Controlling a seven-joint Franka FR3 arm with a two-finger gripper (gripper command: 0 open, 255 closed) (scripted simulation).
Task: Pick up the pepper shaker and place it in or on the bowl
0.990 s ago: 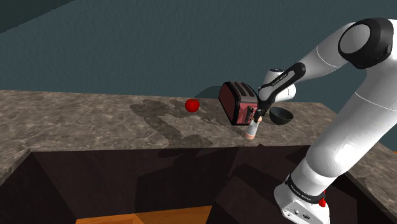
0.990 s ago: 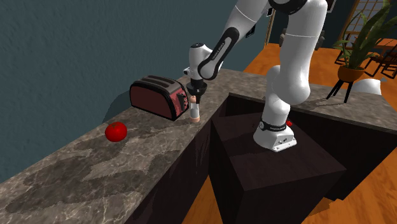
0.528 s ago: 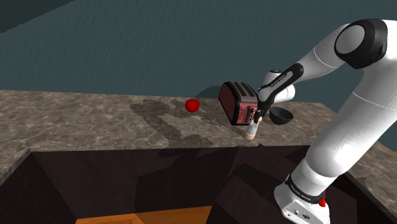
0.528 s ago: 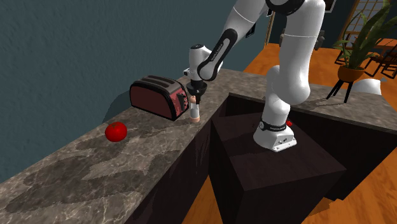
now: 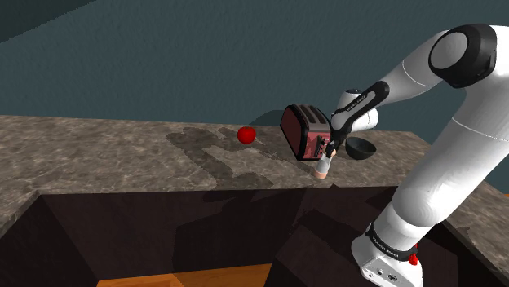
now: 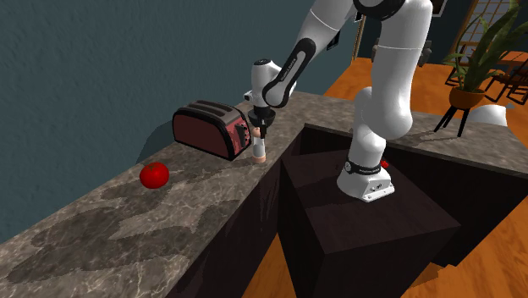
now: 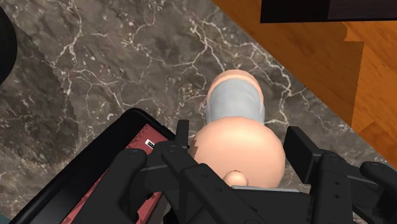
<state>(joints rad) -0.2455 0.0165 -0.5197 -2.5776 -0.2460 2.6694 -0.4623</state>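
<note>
1. Pepper shaker (image 7: 236, 127) stands upright directly under the gripper (image 7: 240, 135); the fingers are apart and straddle it, not clamped.
2. Its long axis runs along the gripper's approach.
3. It's at the counter (image 6: 127, 220) edge, beside the toaster (image 6: 207, 127); the bowl (image 5: 359, 149) is near, toward the shoulder view's right.

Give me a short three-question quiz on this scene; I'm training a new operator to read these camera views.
1. True or false: the pale pink pepper shaker with a grey band already sits in the dark round bowl.
2. In the shoulder view, the small round red fruit lies on which side of the dark red toaster? A left; B right; C on top of it.
3. Fill in: the black tool is poised directly over the ___.
Key: 1 false, it stands on the marbled stone counter; 2 A; 3 shaker.
</note>
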